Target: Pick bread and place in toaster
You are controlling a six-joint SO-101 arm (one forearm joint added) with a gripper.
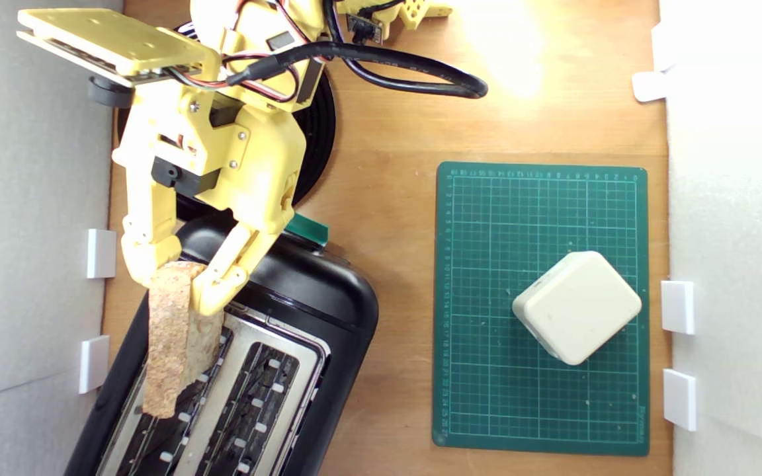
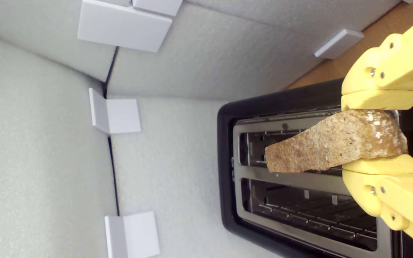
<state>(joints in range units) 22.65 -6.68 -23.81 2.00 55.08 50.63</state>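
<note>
The bread (image 1: 172, 344) (image 2: 332, 145) is a brown-crusted slice held edge-on between my yellow fingers, hanging over the toaster. My gripper (image 1: 179, 284) (image 2: 380, 134) is shut on its thick end. The toaster (image 1: 328, 297) (image 2: 228, 161) is black with a shiny metal top plate and two open slots, at the exterior view's lower left. A green lever knob (image 1: 308, 228) shows at its end near the arm. In the exterior view the slice's free end lies over the slot nearer that view's left. Whether the slice touches the toaster I cannot tell.
A green cutting mat (image 1: 540, 198) lies on the wooden table at the exterior view's right, with a cream rounded-square block (image 1: 576, 307) on it. A round black plate (image 1: 318, 125) sits under the arm. White foam walls (image 2: 48, 161) with white clips close both sides.
</note>
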